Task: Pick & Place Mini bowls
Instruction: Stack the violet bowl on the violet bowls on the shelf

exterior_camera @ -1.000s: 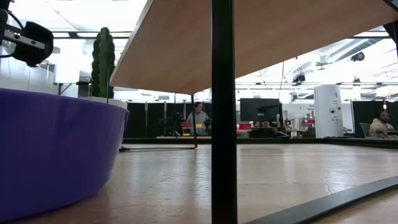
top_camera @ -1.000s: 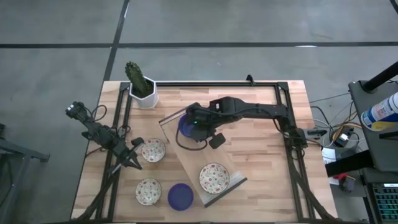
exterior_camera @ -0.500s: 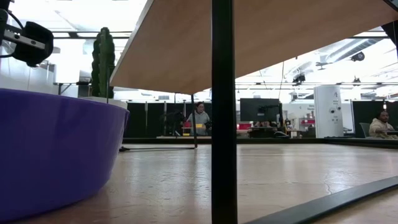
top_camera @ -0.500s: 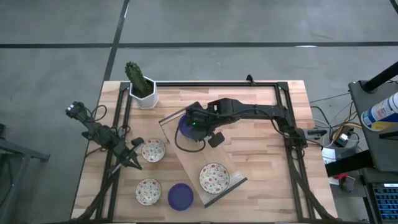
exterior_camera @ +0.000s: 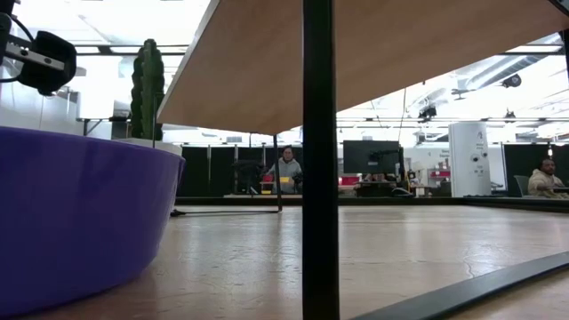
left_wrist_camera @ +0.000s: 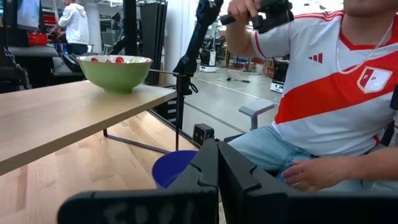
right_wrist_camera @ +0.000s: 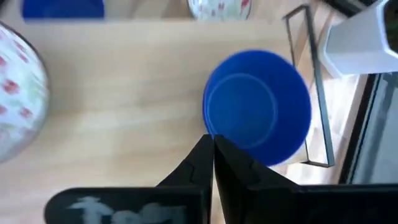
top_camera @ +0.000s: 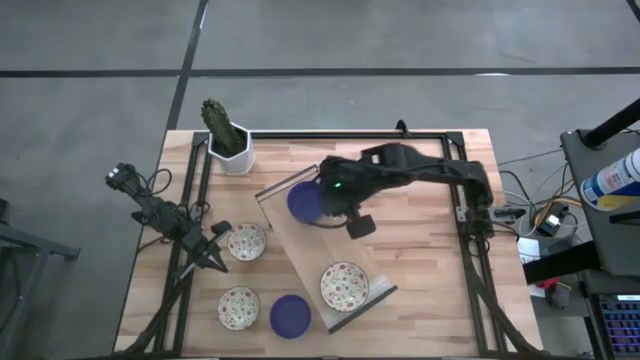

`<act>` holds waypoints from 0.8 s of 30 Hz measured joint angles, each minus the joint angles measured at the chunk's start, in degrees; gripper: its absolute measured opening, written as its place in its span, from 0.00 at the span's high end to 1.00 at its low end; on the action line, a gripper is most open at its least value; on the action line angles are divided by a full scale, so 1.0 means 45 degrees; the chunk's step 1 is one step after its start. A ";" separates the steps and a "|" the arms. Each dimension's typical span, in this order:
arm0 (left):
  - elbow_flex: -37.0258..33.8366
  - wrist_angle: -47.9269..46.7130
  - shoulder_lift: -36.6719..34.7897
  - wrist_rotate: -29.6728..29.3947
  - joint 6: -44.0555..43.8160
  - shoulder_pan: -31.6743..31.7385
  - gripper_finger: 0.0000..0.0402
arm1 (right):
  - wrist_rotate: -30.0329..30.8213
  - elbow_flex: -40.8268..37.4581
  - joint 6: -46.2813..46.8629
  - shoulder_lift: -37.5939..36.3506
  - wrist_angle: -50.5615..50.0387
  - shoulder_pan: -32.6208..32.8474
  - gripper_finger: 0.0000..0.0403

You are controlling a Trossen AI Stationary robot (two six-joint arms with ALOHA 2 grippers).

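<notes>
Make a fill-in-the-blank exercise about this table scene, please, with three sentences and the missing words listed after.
1. The right pincer hovers at a bowl whose colour is ____.
2. On the raised wooden board there are ____ bowls.
3. The white hexagonal pot holds a ____.

Missing words: blue; two; cactus

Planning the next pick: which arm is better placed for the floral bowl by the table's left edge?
Left. Its gripper, fingers shut, sits right beside that floral bowl. The right gripper is over the raised board next to a blue bowl, farther off.
</notes>
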 joint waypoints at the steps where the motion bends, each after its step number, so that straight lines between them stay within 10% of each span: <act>1: 0.0000 0.0000 0.0000 0.0000 -0.0002 -0.0002 1.00 | -0.0163 -0.0104 0.0234 -0.0246 0.0171 0.0012 0.98; 8: 0.0000 0.0000 0.0003 -0.0003 0.0000 -0.0002 1.00 | -0.0619 -0.2753 0.1414 -0.2743 0.3007 0.0633 0.98; 24: 0.0000 0.0000 0.0005 -0.0004 -0.0003 0.0002 1.00 | -0.0841 -1.4985 0.3127 -1.0541 1.4199 0.1525 0.98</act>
